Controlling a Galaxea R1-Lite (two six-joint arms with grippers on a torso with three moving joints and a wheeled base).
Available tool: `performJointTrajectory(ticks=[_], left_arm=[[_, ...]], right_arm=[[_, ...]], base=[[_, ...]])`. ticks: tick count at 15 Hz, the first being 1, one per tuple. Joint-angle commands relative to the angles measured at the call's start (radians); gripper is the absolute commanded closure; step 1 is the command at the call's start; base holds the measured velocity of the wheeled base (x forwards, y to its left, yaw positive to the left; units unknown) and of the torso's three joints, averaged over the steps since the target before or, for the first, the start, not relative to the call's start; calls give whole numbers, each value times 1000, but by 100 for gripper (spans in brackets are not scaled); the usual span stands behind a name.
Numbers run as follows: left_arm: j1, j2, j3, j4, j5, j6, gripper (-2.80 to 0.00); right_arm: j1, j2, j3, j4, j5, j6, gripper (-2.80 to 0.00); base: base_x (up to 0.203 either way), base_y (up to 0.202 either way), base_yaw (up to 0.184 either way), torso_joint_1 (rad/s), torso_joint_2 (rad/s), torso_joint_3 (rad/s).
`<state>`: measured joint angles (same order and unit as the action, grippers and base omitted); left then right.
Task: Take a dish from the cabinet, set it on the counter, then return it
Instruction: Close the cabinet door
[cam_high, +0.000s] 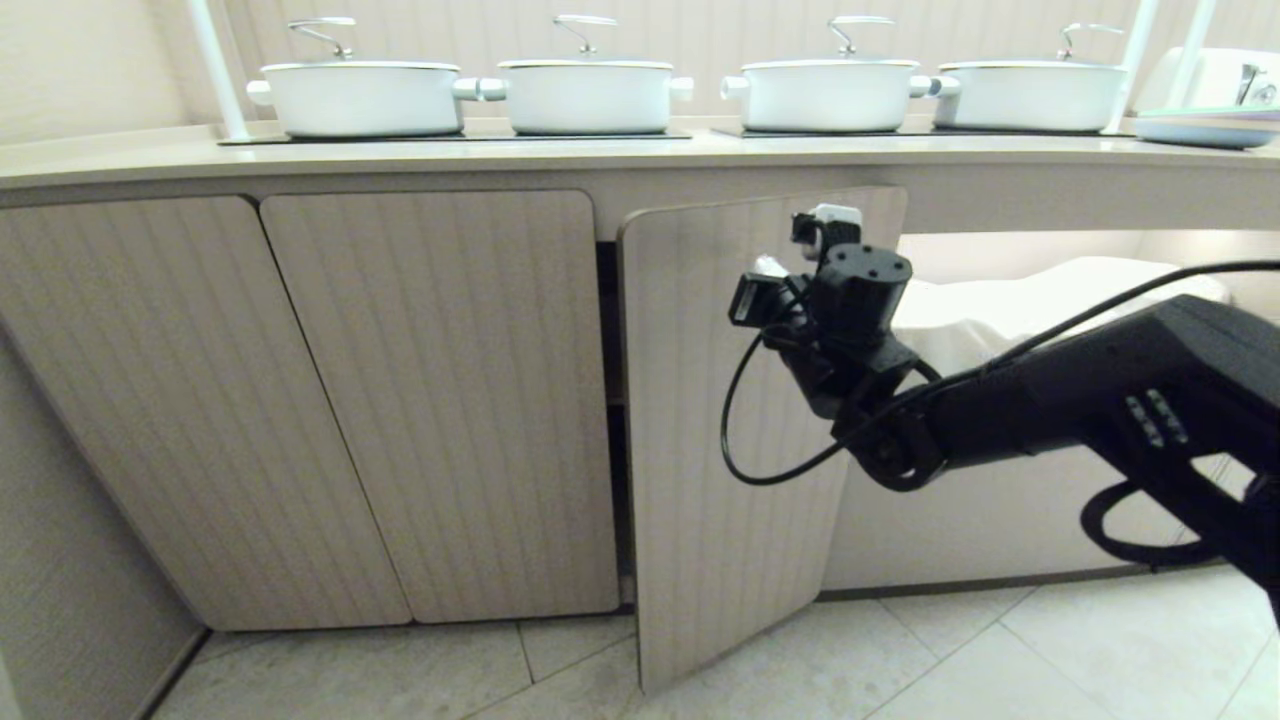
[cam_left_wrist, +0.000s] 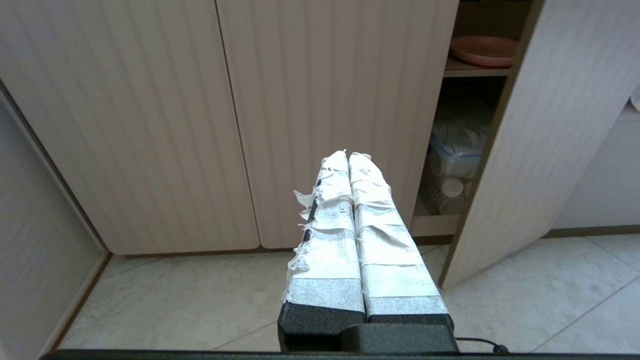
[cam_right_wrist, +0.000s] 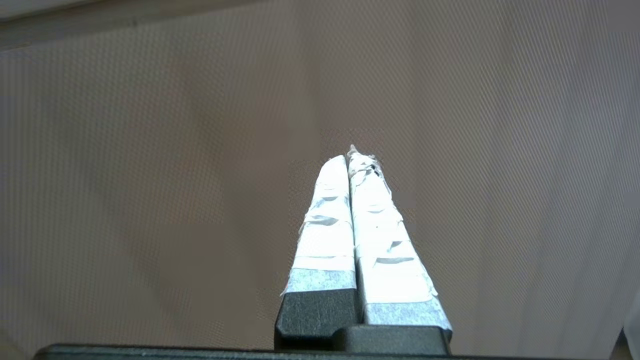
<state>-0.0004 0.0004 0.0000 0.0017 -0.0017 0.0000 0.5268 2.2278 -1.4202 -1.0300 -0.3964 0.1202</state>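
Right claw pinched shut, empty, up at the ajar fluted beige cabinet door; round pink plate sits behind it on the inner shelf, so nearer this arm.

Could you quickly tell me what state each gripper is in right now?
Left gripper: shut, holding nothing, parked low facing the cabinet doors.
Right gripper: shut, holding nothing, raised by the open cabinet door.

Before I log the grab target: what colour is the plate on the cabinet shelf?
Matte pink plate; shows best in the left wrist view.
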Motion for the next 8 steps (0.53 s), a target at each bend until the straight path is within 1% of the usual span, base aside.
performJointTrajectory(ticks=[1, 3, 8], left_arm=[[0, 0, 0, 0, 0, 0, 0], [0, 0, 0, 0, 0, 0, 0], [-1, 0, 0, 0, 0, 0, 0]], right_arm=[[-2, 15, 14, -7, -2, -1, 0], [-9, -4, 63, -7, -2, -3, 0], [-11, -121, 213, -7, 0, 4, 0]], base=[[0, 0, 0, 0, 0, 0], [0, 0, 0, 0, 0, 0], [0, 0, 0, 0, 0, 0]])
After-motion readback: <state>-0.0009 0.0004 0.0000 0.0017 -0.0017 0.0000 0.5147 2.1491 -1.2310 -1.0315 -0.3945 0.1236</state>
